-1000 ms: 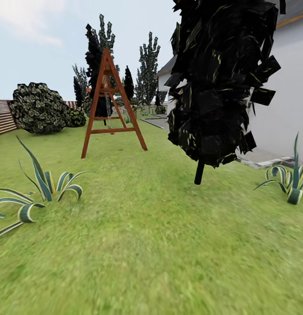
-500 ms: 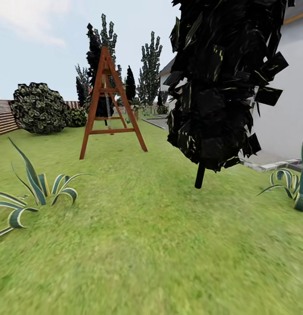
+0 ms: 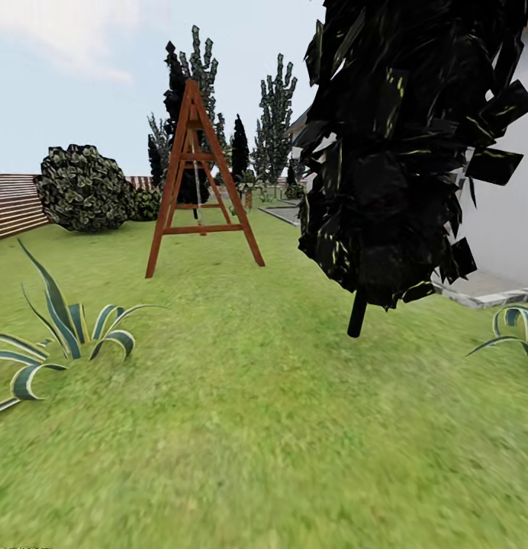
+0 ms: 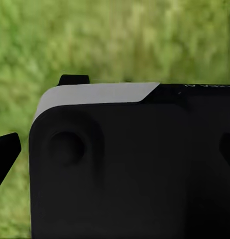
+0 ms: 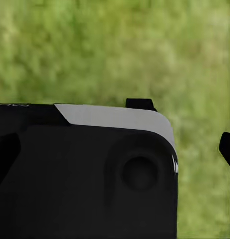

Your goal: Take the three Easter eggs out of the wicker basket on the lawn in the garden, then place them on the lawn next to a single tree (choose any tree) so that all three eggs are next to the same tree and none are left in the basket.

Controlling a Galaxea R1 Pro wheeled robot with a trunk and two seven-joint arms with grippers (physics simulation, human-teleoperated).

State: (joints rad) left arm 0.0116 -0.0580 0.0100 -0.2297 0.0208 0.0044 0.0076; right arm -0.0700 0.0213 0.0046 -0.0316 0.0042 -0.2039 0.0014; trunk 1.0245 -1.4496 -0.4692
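I am scanning the head view from the left: the slatted fence (image 3: pixel 12 206) is sitting at about nine o'clock, with a round dark shrub (image 3: pixel 85 187) just inside it; a striped agave-like plant (image 3: pixel 62 332) is spreading low at about eight o'clock. Farther along, at about eleven o'clock, a red-brown wooden A-frame (image 3: pixel 199 179) is standing on the lawn (image 3: pixel 241 427), with narrow black conifers (image 3: pixel 188 84) behind it. At about one o'clock a big black-leaved conifer (image 3: pixel 405 145) is looming close on a thin dark stem, with a white house wall (image 3: pixel 508 221) behind it and a second striped plant (image 3: pixel 512 328) at about three o'clock. The wicker basket and the eggs are not appearing among any of this, so I am judging that I am in transit and searching for them. The risk I am weighing: steering wide and clipping the near conifer or rolling over the plants (the grass is blurring at the bottom, which suggests a moving view), or ruling out this black conifer when any single tree will do. As for the hands, both wrist views are looking past dark housings at grass; I cannot tell how far either gripper is parted, nor whether either is holding anything.
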